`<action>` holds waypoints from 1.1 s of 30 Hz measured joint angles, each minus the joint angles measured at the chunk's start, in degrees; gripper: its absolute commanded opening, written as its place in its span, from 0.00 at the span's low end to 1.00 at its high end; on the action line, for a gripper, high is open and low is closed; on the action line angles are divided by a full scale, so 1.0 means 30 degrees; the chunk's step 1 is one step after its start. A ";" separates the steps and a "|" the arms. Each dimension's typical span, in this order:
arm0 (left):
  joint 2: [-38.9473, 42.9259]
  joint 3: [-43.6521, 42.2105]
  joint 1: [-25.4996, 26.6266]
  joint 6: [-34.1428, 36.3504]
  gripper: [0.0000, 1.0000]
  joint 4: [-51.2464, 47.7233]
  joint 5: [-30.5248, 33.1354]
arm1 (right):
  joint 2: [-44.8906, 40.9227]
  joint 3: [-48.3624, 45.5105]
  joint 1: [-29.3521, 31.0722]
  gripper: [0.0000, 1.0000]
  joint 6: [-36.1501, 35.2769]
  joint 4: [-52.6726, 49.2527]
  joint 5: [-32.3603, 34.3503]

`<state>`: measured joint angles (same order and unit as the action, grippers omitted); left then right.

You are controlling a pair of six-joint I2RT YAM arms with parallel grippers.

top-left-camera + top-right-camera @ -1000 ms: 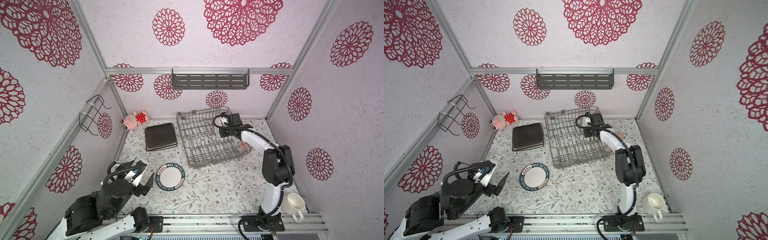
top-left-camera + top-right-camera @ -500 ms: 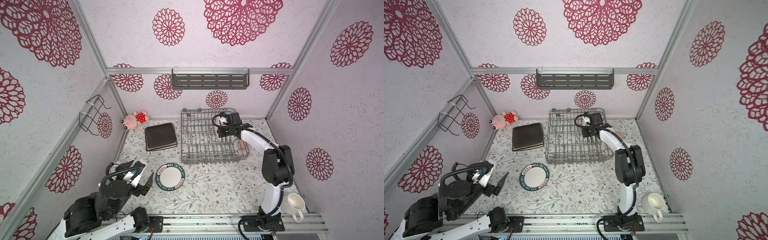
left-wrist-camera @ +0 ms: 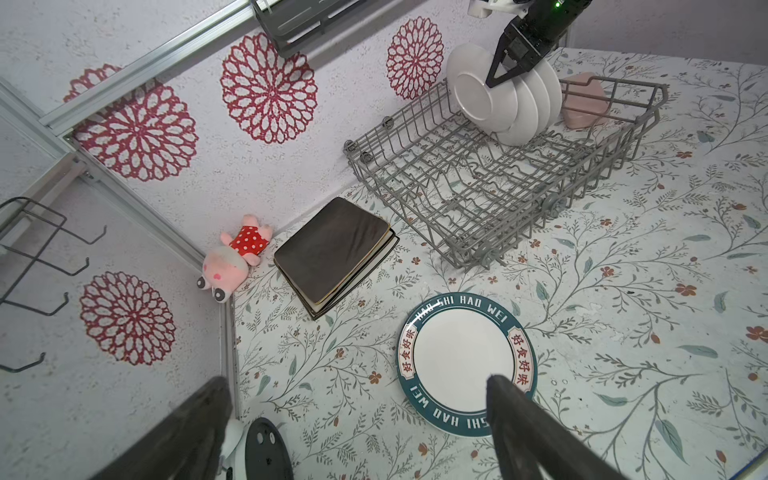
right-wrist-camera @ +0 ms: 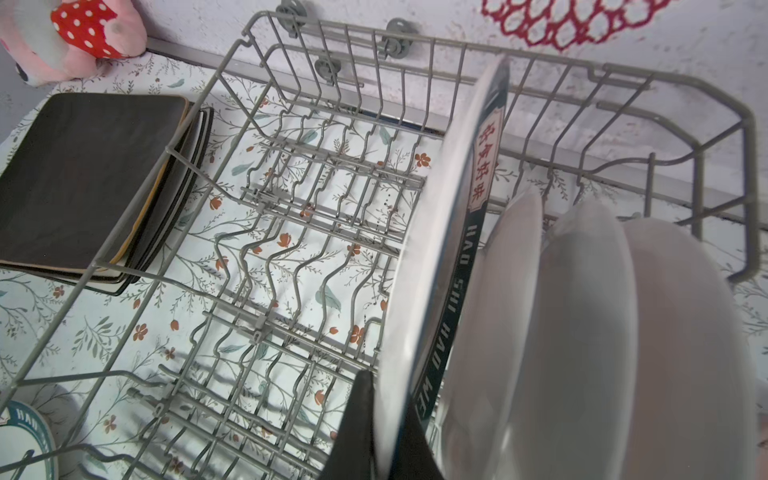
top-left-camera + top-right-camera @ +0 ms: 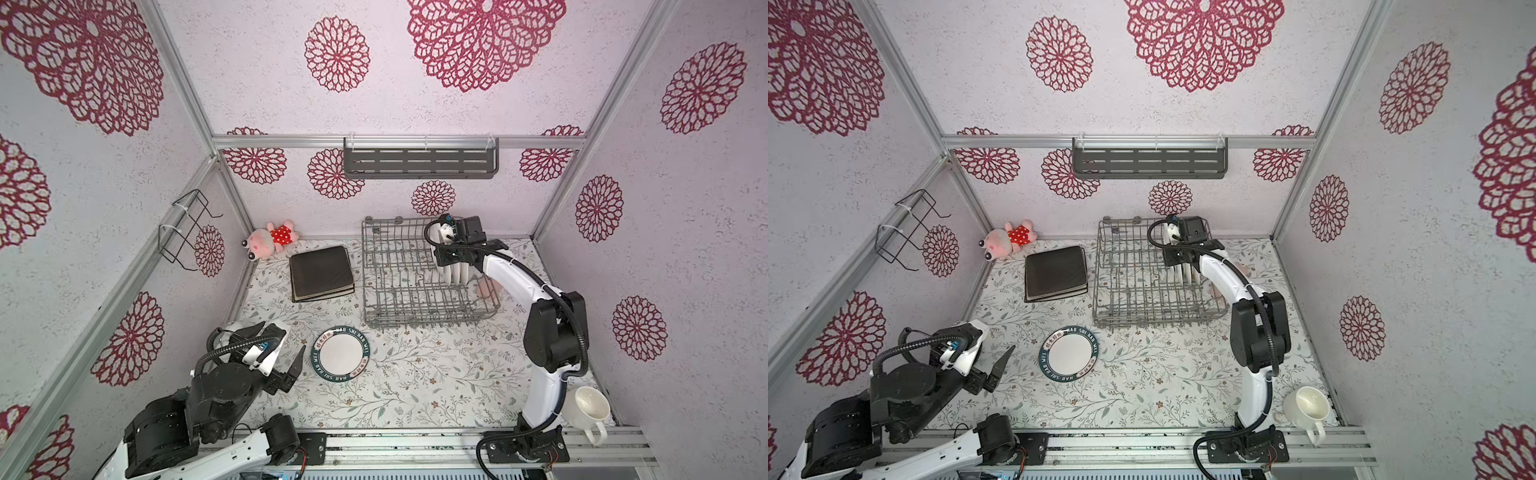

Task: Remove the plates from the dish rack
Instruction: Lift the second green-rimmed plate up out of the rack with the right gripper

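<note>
- Right gripper [image 4: 388, 436]: what is it doing?
- It is pressed together on the top rim of the round plate [image 4: 440, 232] with the teal lettered border. One finger is on the plain white back, the other on the printed face.
- Where does that plate sit?
- On edge, being lifted out of the tines just right of the dish rack's middle, first in a row. Three more white plates [image 3: 536, 104] stand just behind it, toward the table's right edge.
- Which way does it lie from the jaws?
- Straight below them. Its rim line runs from the table's far edge toward the front, and its faces look to the left and right edges. I judge the pull should go upward in the plate's own plane, or the rim may catch a tine or knock its neighbour.
- And the other arm?
- Left gripper [image 3: 355, 386] is spread wide and empty near the front left corner, well apart from the rack. The right arm is plainly nearer.
- What is already out?
- A matching round plate [image 5: 340, 353] lies flat on the table [image 5: 436, 374] in front of the rack, just beside the left gripper. The stack of dark square plates [image 5: 322, 272] lies left of the rack, near the far edge.
</note>
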<state>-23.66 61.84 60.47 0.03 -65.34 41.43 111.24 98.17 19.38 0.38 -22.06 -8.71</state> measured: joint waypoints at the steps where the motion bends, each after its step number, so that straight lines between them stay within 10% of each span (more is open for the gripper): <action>1: 0.0022 0.0000 0.0007 0.0000 0.97 0.0000 0.0000 | -0.0007 0.0153 0.0044 0.03 -0.0036 -0.0073 0.0007; 17: 0.0976 0.0015 0.0007 -0.0102 0.97 -0.0036 -0.0335 | -0.0313 0.1756 0.2506 0.02 -0.1472 -0.1508 0.0401; 33: 0.2186 0.0058 0.0007 -0.0685 0.97 -0.0058 -0.0627 | -0.2565 -0.0678 0.8415 0.01 -0.8903 -0.0007 0.2987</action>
<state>-17.10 62.02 60.49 -2.02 -65.52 39.55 103.55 96.14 44.62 -26.33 -22.09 0.25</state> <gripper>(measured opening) 0.975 0.084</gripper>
